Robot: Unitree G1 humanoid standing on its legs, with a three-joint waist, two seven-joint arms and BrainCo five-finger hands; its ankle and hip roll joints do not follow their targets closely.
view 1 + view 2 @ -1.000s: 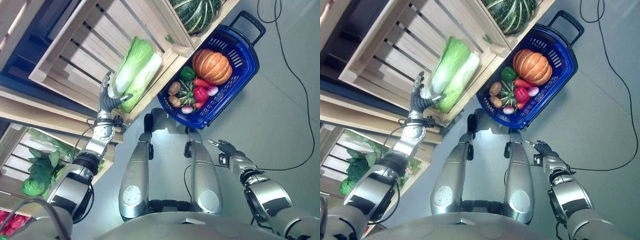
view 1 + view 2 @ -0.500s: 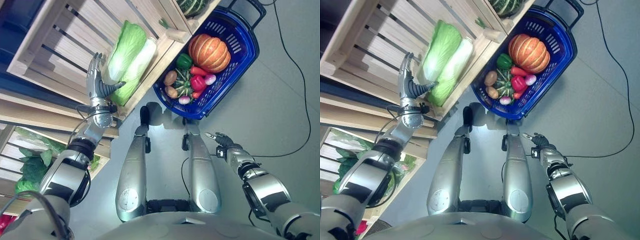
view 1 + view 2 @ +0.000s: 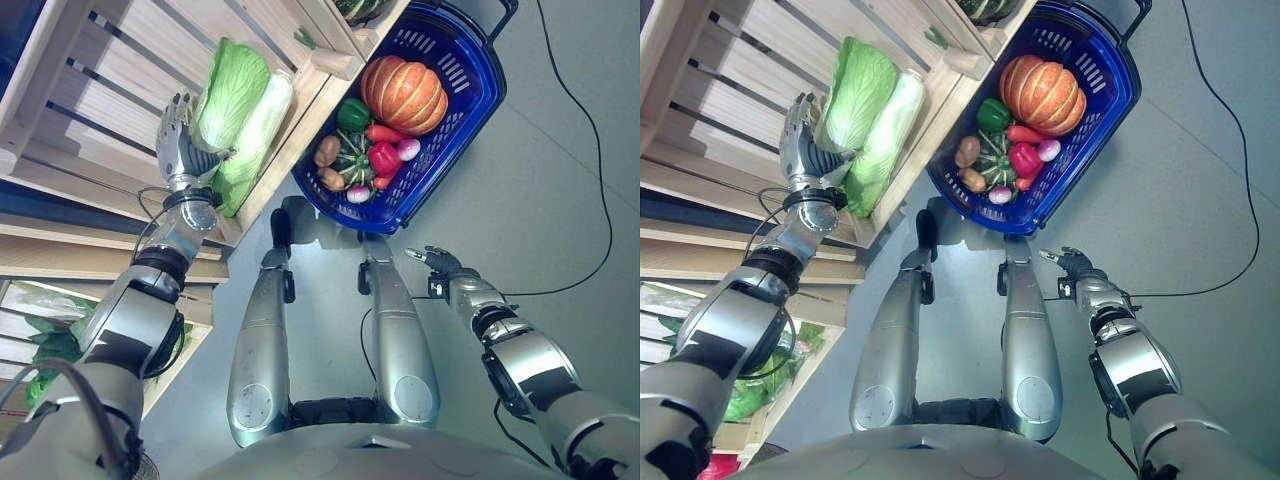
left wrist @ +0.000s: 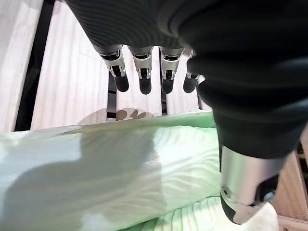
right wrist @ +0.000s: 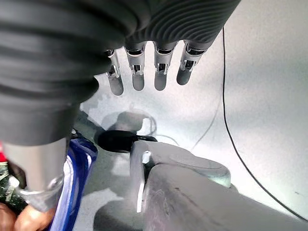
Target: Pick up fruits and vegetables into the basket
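Left hand (image 3: 178,150) is reaching into the wooden crate (image 3: 110,90) with its fingers (image 4: 143,79) straight and spread over the far side of the cabbage (image 3: 232,105), the thumb (image 4: 245,187) lying across the near side, so it is open around the cabbage and not yet clamping it. The cabbage is lying along the crate's front edge, near the corner closest to the blue basket (image 3: 470,110), which is standing on the floor just beside that corner and already holding a pumpkin (image 3: 404,94), peppers (image 3: 383,157), potatoes (image 3: 327,152) and other small produce. To do this grasp well, I would judge that the fingers should be curling well under the cabbage's far side before any lift, since it is long, rounded and likely to roll out of a shallow pinch. Right hand (image 3: 432,265) is hanging open and idle over the floor, away from the basket. Compared with a second ago, the left hand is sitting further over the cabbage, though the whole view has also been shifting as the head moves.
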